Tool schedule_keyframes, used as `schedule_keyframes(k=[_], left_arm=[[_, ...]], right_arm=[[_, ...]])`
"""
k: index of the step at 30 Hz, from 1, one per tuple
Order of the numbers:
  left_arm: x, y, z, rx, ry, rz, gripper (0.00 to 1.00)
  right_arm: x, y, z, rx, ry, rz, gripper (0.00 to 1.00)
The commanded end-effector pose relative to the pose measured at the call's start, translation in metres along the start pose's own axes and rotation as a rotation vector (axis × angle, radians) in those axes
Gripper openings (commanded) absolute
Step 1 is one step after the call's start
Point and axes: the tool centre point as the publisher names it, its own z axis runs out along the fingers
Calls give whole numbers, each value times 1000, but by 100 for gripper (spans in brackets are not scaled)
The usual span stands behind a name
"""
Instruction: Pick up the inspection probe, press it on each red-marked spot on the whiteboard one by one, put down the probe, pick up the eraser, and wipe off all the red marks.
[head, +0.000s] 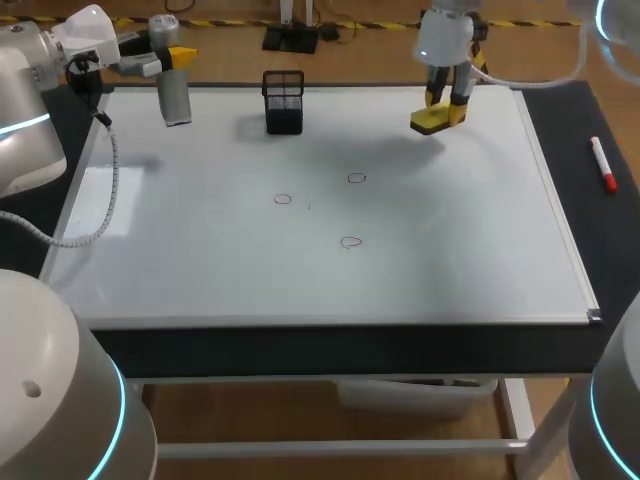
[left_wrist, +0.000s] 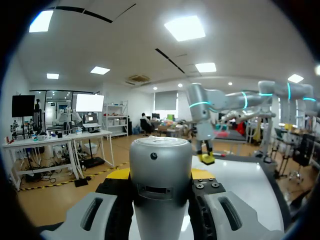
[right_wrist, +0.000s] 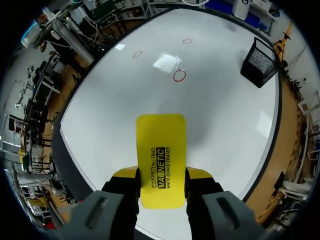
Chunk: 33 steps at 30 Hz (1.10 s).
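The grey cylindrical inspection probe (head: 176, 98) is held upright by the left gripper (head: 168, 58), whose yellow-tipped fingers are clamped on its two sides. The probe is kept over the far left corner of the white rectangular whiteboard (head: 200, 260); its lower end hangs clear of the board. The yellow block-shaped eraser (head: 437, 119) is gripped between the fingers of the right gripper (head: 447, 98), above the far right part of the board.

Three red ring-shaped marks (head: 350, 241) are drawn near the middle of the board, well apart from both grippers. A black wire-mesh basket (head: 284, 101) is set on the board's far edge, between the two grippers and nearer the probe. A red marker pen (head: 603, 163) is laid on the dark desk (head: 610, 240), just beside the board's right edge.

In the right wrist view the eraser (right_wrist: 161, 160) is seen jutting ahead of the gripper, with the marks (right_wrist: 180, 75) ahead of it and the basket (right_wrist: 260, 62) off to one side.
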Motion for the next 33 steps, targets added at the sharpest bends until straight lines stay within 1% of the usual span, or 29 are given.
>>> schedule_keyframes(k=[1, 8, 11, 13, 15, 20, 22, 24, 33], left_arm=[[1, -1, 0, 1, -3, 1, 0], [1, -1, 0, 1, -3, 1, 0], [1, -1, 0, 1, -3, 1, 0], [1, -1, 0, 1, -3, 1, 0], [1, -1, 0, 1, -3, 1, 0], [1, -1, 0, 1, -3, 1, 0], [1, -1, 0, 1, -3, 1, 0], [1, -1, 0, 1, -3, 1, 0], [1, -1, 0, 1, -3, 1, 0]], right_arm=[[37, 4, -4, 280, -106, 23, 0], [51, 1, -3, 301, -138, 113, 0], [55, 0, 0, 294, -148, 129, 0], [59, -1, 1, 274, -173, 143, 0], [60, -1, 2, 261, -179, 147, 0], [62, -2, 6, 181, -208, 135, 0], [63, -4, 7, 176, -210, 139, 0], [63, -4, 8, 152, -232, 147, 0], [69, -9, 9, 155, -228, 176, 0]])
